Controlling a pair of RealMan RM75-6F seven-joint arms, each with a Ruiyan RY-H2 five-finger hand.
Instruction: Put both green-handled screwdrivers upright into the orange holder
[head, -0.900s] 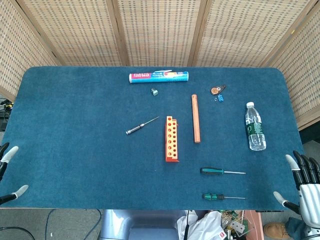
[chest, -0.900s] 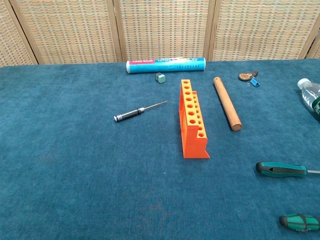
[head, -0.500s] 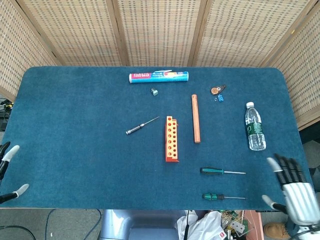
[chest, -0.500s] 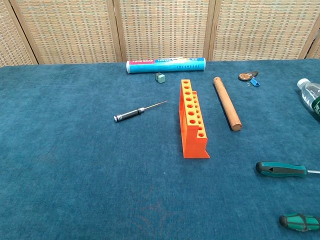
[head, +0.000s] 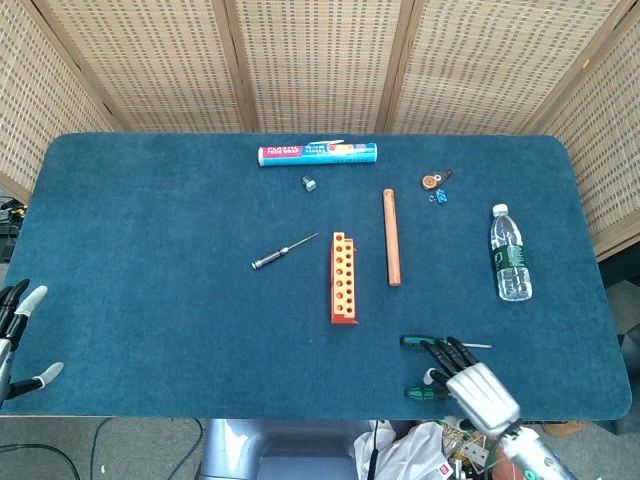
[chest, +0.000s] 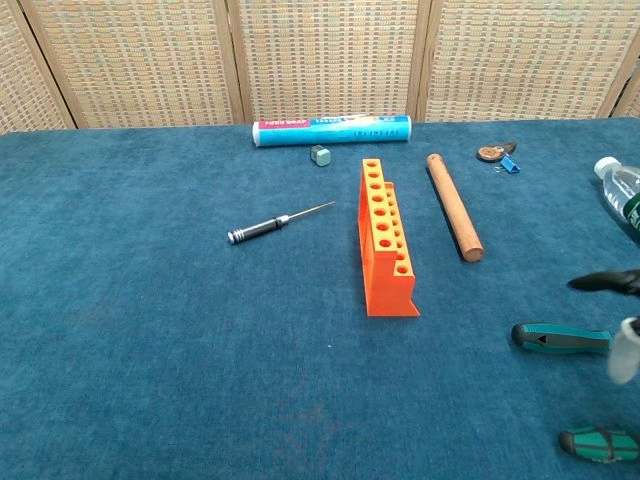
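Blue table (head: 150, 210) before wicker screens. The orange holder (head: 343, 278) stands near its centre. Right of and nearer than the holder lie both green-handled screwdrivers (head: 424, 342) (chest: 598, 443) (flat, parallel). The right hand (head: 468, 382), fingers spread, hovers over them, holding nothing. The left hand (head: 18, 330) is spread, far left of the holder.

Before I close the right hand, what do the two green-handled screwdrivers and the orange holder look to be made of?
The two green-handled screwdrivers: handles look like moulded plastic or rubber, green with black grip patches; the thin shaft, grey, seems metal. The orange holder: probably plastic, judging by its uniform matte colour and neat round holes. The right hand hovers over both handles, holding nothing.
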